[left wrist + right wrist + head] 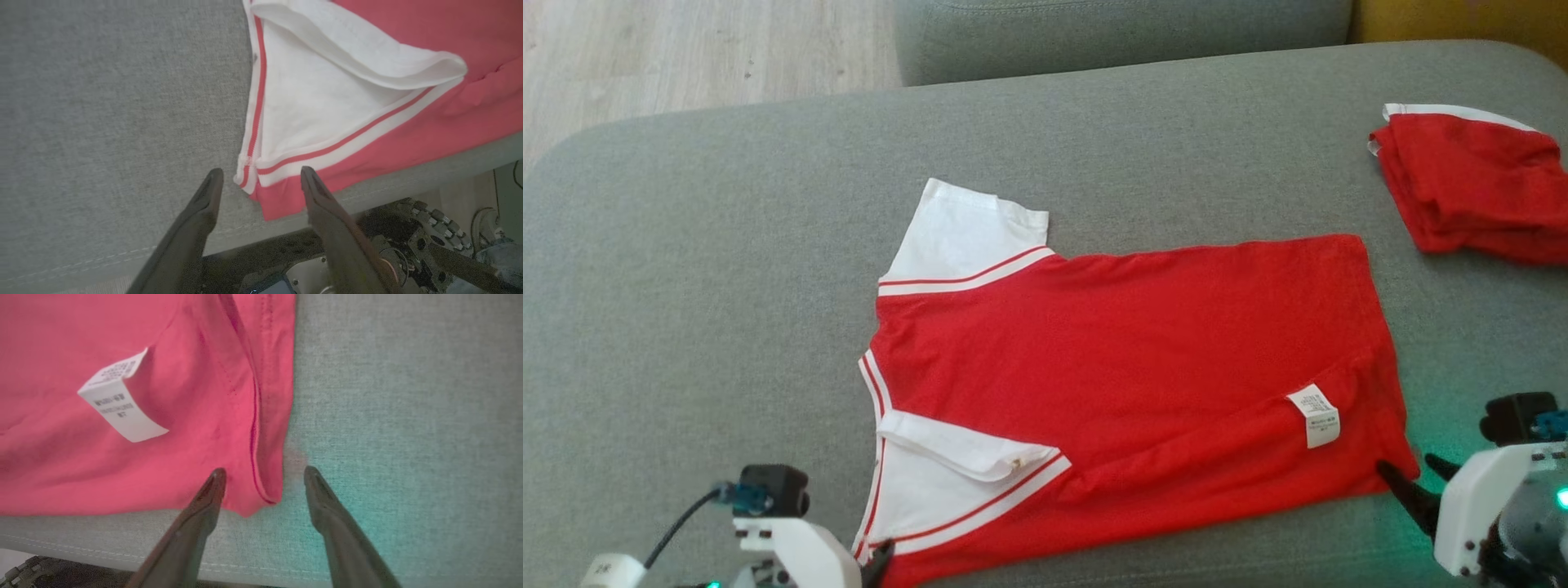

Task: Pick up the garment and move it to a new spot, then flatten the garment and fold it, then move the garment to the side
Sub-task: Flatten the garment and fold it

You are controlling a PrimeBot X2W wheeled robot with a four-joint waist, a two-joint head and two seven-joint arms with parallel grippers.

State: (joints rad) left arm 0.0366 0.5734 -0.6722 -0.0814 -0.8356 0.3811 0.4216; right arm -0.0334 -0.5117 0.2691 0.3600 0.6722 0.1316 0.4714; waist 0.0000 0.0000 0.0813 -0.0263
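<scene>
Now: shirt [1127,367], red with white sleeves, lies flat on the grey cushion [727,286], collar end left, hem right. Its near edge is folded over, with a white label [1313,415] showing. Left gripper [261,170] is spread wide, fingers either side of the near shoulder corner, gripping nothing. Right gripper [264,470] is likewise spread at the near hem corner; one finger overlaps the cloth, contact hard to tell. A second red garment [1470,188] lies far right, apart.

Home living room, grey fabric sofa [686,245], pale wood-plank floor [686,49]
</scene>
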